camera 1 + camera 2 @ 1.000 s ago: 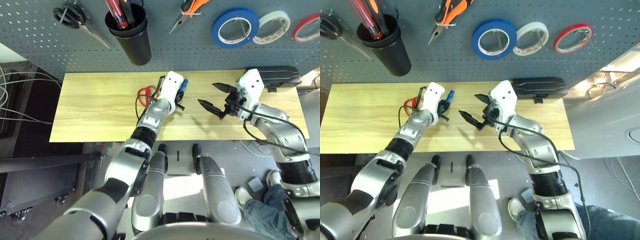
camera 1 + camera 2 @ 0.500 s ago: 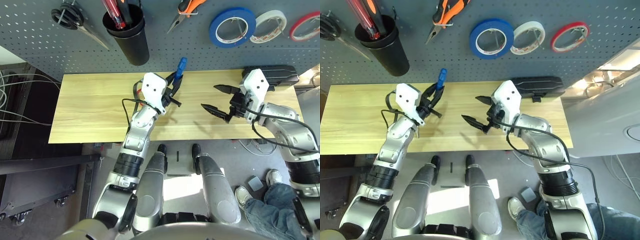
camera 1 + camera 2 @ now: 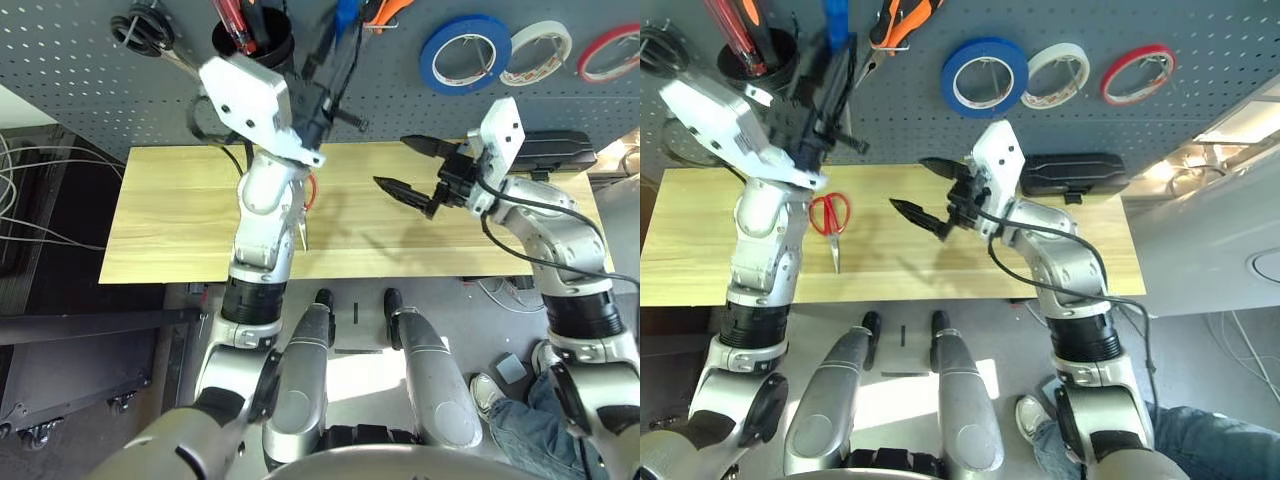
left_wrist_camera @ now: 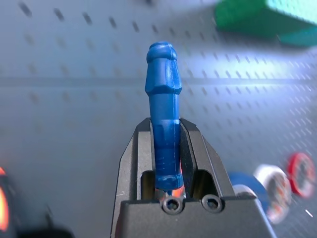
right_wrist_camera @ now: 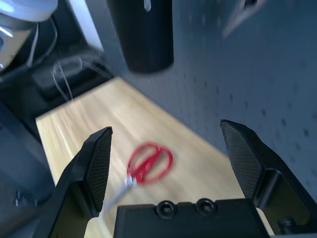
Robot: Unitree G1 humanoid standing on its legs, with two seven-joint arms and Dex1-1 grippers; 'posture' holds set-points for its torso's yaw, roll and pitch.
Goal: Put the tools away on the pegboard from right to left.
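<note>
The blue-handled screwdriver (image 4: 164, 114), formerly low over the light wooden bench (image 3: 910, 250), is now raised beside the black plastic cup (image 3: 758, 60), clamped between the left fingers. Placement there can follow. Right fingers (image 3: 916, 195): wide open, empty. Red-handled scissors (image 3: 830, 215) lie below the cup.

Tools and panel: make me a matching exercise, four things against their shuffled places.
1. Blue screwdriver
2. Red scissors
3. Pliers
4. Red tape

A. On the pegboard, beside the white tape
B. In the left gripper
C. On the table
D. On the pegboard, between cup and blue tape

Pairs: 1-B, 2-C, 3-D, 4-A
</note>
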